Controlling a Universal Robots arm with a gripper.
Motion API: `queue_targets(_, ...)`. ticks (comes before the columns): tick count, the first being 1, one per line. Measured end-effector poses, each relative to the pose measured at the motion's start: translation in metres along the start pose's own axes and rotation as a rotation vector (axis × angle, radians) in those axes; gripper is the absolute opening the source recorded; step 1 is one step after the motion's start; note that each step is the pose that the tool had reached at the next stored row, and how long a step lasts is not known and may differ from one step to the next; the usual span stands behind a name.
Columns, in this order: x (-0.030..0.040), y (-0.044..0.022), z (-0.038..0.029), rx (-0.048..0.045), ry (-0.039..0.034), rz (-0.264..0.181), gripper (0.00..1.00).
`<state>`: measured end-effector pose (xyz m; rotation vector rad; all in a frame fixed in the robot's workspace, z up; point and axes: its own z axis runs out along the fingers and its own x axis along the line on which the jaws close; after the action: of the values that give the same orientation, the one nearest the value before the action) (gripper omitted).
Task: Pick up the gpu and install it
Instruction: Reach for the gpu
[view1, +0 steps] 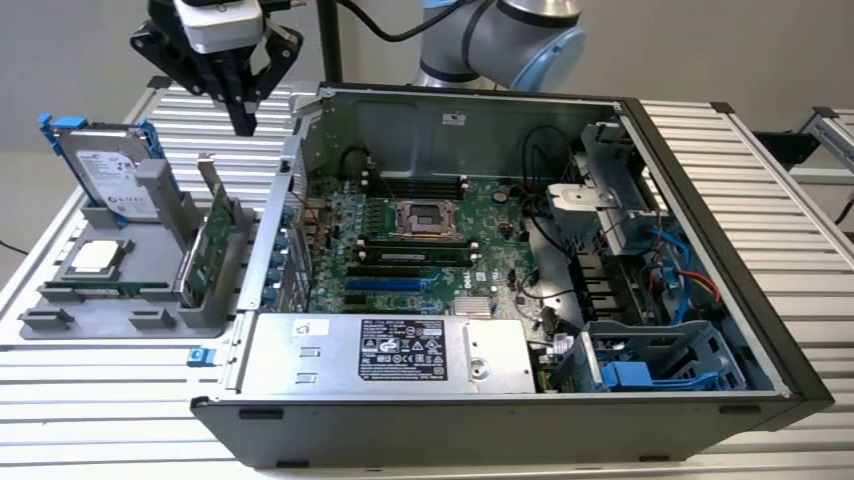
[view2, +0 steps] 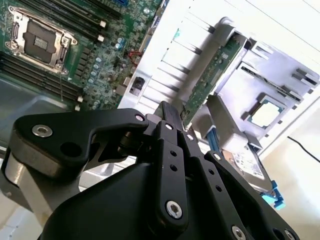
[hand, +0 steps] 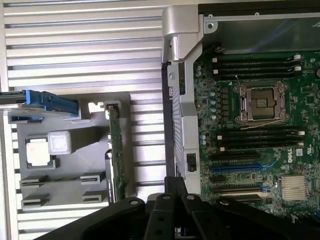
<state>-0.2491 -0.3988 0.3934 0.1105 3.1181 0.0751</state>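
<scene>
The gpu (view1: 214, 240) stands on edge in a slot of the grey holder (view1: 134, 305), left of the open computer case in the exterior view. It is a green card with a silver bracket at its far end. Both wrist views show it too: edge-on in the first wrist view, gpu (hand: 116, 150), and slanted in the second, gpu (view2: 210, 75). My gripper (view1: 244, 122) hangs well above the card's far end, pointing down, with its black fingers (view2: 167, 112) shut together and nothing held. The gripper (hand: 175, 182) tip sits between the holder and the case wall.
The open case (view1: 747, 300) holds a motherboard (view1: 400, 230) with an empty processor socket, long card slots (hand: 235, 167) and a power supply (view1: 387, 350). A hard drive in a blue frame (view1: 114, 170) and a processor chip (view1: 94, 257) share the holder. The table (view1: 80, 400) is slatted metal.
</scene>
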Motion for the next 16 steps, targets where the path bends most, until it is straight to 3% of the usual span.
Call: queue_targets(16,0.0209,-0.0015,-0.0005,0.0000,0.0001,0.000,0.00)
